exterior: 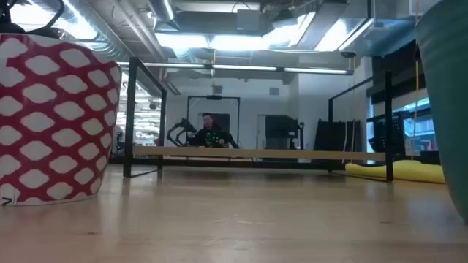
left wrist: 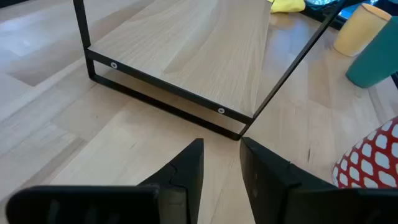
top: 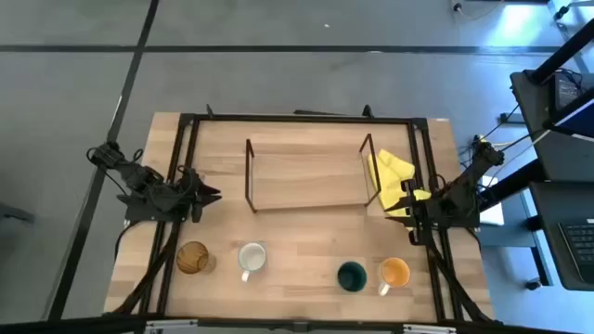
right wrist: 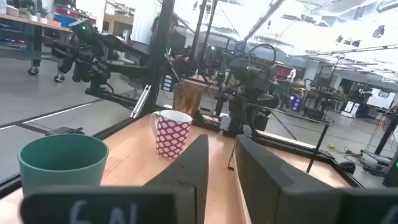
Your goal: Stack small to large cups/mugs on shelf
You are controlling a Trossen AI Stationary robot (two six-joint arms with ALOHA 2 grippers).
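Wooden shelf (top: 306,176) empty mid-worktop; four cups in row along near edge, amber glass (top: 192,258) at left end. Left gripper (left wrist: 221,168) and right gripper (right wrist: 221,162) idle at side edges, jaws narrowly parted. Take smallest first, grip rim squarely.

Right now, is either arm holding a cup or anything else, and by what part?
Nothing is held. The left end effector and right end effector each show an empty gap between their fingers, and all four cups stand untouched along the table's front edge.
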